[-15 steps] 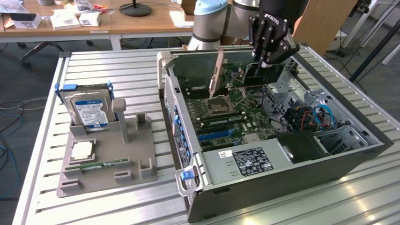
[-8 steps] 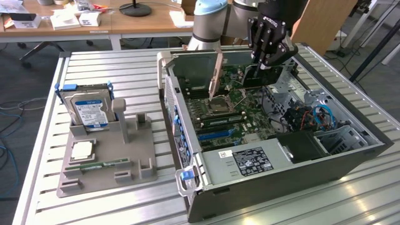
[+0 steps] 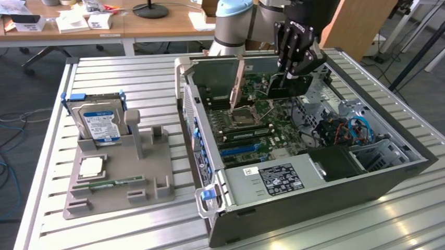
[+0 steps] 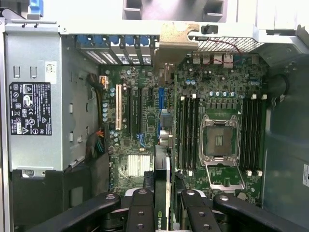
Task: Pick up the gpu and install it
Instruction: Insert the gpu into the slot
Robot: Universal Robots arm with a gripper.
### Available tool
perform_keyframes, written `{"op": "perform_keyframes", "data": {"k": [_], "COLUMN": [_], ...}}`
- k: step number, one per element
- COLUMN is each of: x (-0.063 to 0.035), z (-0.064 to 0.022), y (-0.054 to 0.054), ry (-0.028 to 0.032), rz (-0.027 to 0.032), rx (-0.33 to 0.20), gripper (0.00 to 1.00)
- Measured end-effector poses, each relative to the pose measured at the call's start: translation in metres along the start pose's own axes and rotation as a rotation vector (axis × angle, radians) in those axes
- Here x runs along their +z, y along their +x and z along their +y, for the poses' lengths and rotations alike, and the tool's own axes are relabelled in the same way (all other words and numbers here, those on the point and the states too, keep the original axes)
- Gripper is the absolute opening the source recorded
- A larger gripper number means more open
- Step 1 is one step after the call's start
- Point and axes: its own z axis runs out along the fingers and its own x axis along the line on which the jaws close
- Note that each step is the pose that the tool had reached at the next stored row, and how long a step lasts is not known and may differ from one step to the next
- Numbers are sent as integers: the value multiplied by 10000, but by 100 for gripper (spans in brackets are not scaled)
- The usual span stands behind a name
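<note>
Case (image 3: 313, 203) lies open on its side, motherboard (image 3: 257, 119) exposed. Pickup is done: the gpu (image 3: 278, 87) stands on edge over the far slots, its bracket toward the exterior view's left. It is not seated. My claw (image 3: 297, 72) is partly closed and clamps the card's upper edge.

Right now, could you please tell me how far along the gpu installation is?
Done: the pickup, since the pincer is shut on the gpu, which stands on edge inside the open computer case. In hand: the gpu hangs over the motherboard. Left: seating it. It is not in a slot, and the pincer has not released.
</note>
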Motion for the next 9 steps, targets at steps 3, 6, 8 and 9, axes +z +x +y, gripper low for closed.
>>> {"op": "perform_keyframes", "data": {"k": [3,6,8,9], "x": [2,49,86,105], "z": [1,2,3,4], "y": [-1,-1,-2,-2], "ry": [0,2,3,3], "rz": [0,-13,-16,-17], "rx": [3,3,3,3], "gripper": [26,26,26,26]}}
